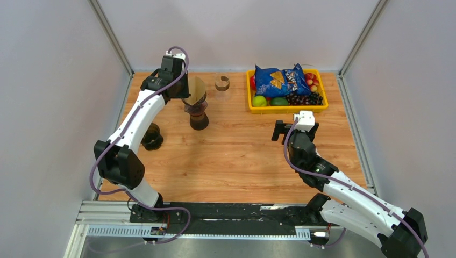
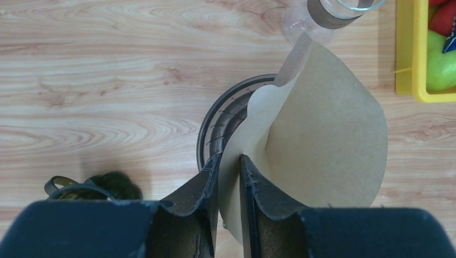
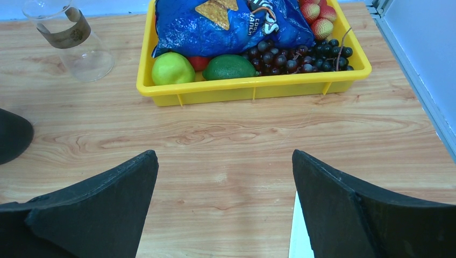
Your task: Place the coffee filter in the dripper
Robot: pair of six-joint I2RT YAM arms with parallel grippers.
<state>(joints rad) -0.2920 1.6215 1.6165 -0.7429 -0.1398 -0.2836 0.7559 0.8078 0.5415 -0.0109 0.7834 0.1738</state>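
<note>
Left gripper (image 2: 229,161) is over the dripper (image 2: 213,122), at the back left of the table (image 1: 242,161). Its jaws stand a little apart, astride one wall of the filter (image 2: 328,134). I cannot tell whether either pad is pressing the paper.

Filter: brown paper cone, lower part inside the dripper's mouth, upper part well above the rim and leaning to one side. The seam edge points up toward the beaker (image 2: 329,11). Not seated, by my reading.

Right gripper (image 3: 224,156): jaws wide open and holding nothing, over bare wood near the tray (image 3: 253,86). It plays no part here.

Judgement on the step:
- The cone needs to sit centred with its tip down the middle, so nudge the high side inward before letting go.
- Open fully, then lift straight up. A sideways exit would likely drag the light paper out.
- The dripper looks tall and narrow on its stand, so keep any push gentle.
</note>
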